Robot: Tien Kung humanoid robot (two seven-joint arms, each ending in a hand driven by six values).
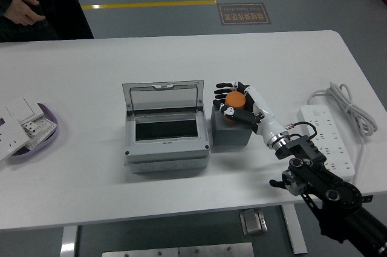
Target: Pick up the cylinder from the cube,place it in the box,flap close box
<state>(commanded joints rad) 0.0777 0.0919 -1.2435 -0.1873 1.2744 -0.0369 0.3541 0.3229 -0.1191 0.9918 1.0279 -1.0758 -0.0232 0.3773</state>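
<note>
One view only, the head view. The right hand [233,99] reaches in from the lower right and sits at the orange cylinder [236,98], which stands upright on top of the grey cube [230,129], long axis vertical. Fingers [225,88] are curled partly round it, thumb on the near side, others on the far side; whether they actually press it, cannot tell. Cylinder looks not yet lifted. Left hand not visible, so the right is the only one in play.

The box [166,142] sits just left of the cube, nearly touching, lid [162,97] flipped up at the back, opening clear. Judged next move: lift, then carry left over the box's near-right wall.

Power strip [323,133] and its cable lie right of the arm, clear of the path. Tray [42,139] of switch plates at the far left, well apart. A person [24,9] stands at the top left, hands off the table.
</note>
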